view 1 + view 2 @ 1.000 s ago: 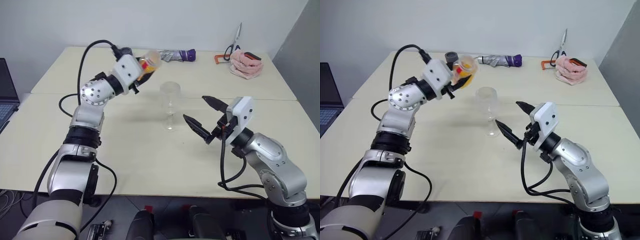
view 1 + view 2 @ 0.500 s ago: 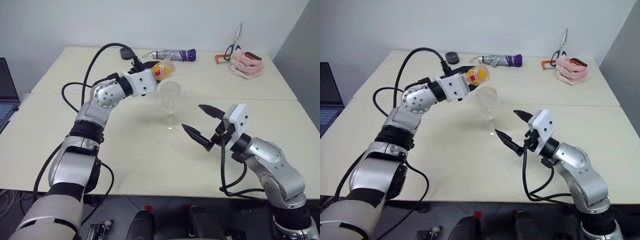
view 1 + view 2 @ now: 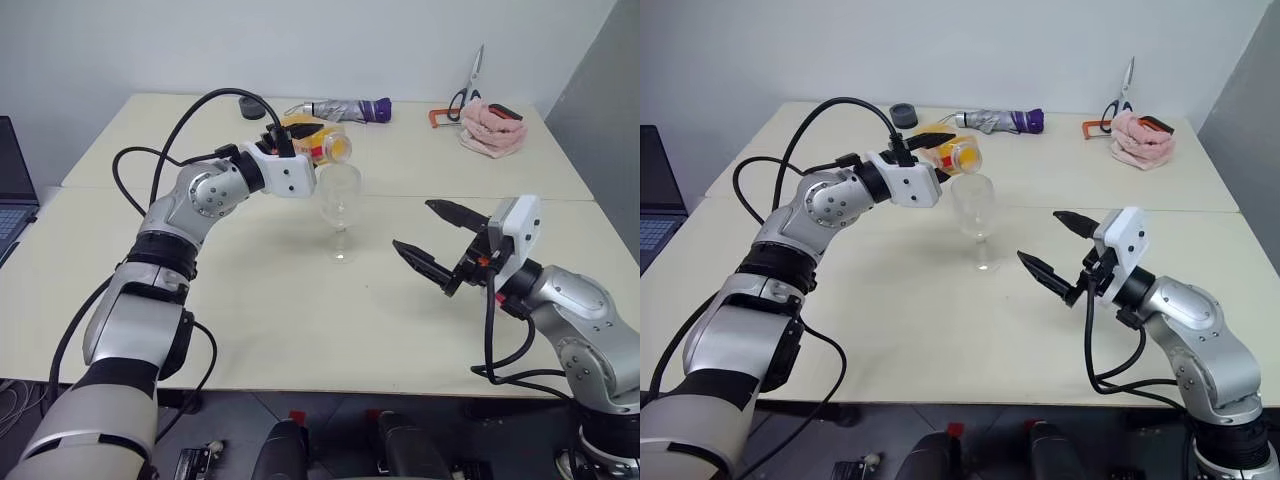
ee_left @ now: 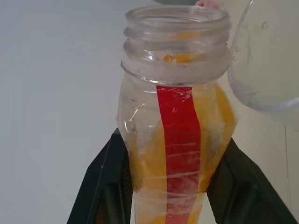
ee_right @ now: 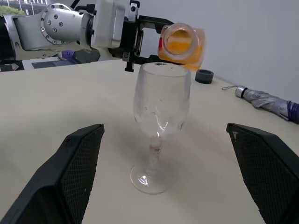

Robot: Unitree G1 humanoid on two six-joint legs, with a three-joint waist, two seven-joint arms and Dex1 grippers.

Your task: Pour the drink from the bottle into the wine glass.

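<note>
The bench (image 3: 250,300) is a pale, wide surface carrying all items. At its far edge lie a folded umbrella (image 3: 345,108), a pink cloth (image 3: 491,126) with scissors (image 3: 470,82) beside it, and a small dark round object (image 3: 904,114). My left pincer (image 3: 296,140) is held above the bench near its middle, pinching the bottle (image 3: 318,140), one finger on each side of its body. The bottle is tipped roughly level, uncapped, with its open mouth just above the rim of the wine glass (image 3: 340,212). The drink (image 5: 180,45) is orange and sits inside the bottle, reaching toward the neck. The wine glass stands upright on the bench; no drink lies in its bowl. My right pincer (image 3: 437,240) hangs above the bench to the right of the glass, apart from it, spread wide and holding nothing.
</note>
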